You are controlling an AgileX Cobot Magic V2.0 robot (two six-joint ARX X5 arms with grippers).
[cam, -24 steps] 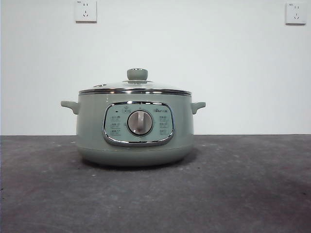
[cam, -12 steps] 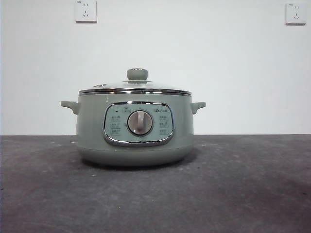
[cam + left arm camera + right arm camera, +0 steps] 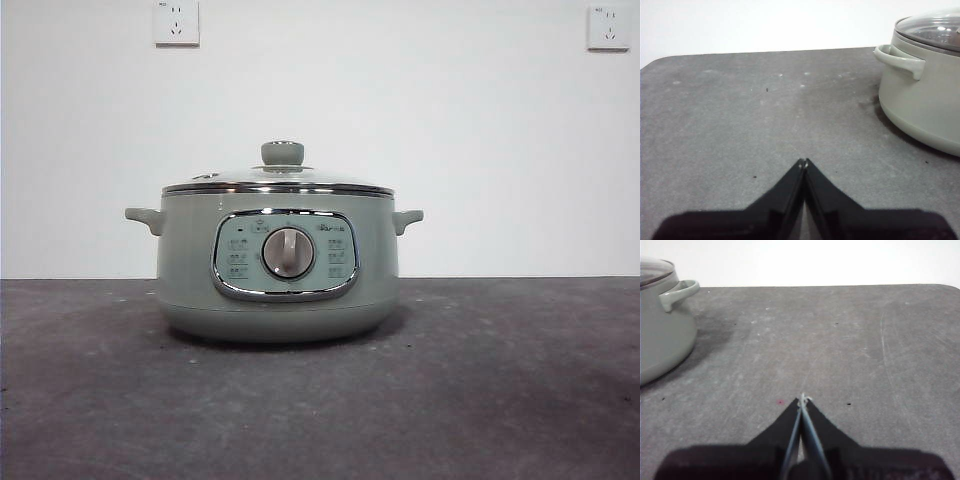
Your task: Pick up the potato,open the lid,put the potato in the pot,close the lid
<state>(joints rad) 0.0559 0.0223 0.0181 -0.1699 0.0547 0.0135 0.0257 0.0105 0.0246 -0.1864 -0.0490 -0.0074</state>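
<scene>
The pale sage-green pot [image 3: 278,262] stands in the middle of the table, its dial panel facing the front view. The glass lid [image 3: 280,178] with its green knob sits closed on it. The potato is not in view in any frame. My left gripper [image 3: 803,162] is shut and empty above the bare table, with the pot [image 3: 922,85] and lid [image 3: 935,30] off to one side. My right gripper [image 3: 803,399] is shut and empty above the bare table on the pot's other side [image 3: 662,335]. Neither arm shows in the front view.
The dark grey tabletop [image 3: 500,400] spreads around the pot. A white wall with two sockets [image 3: 177,22] stands behind. The table's far edge and rounded corners show in both wrist views.
</scene>
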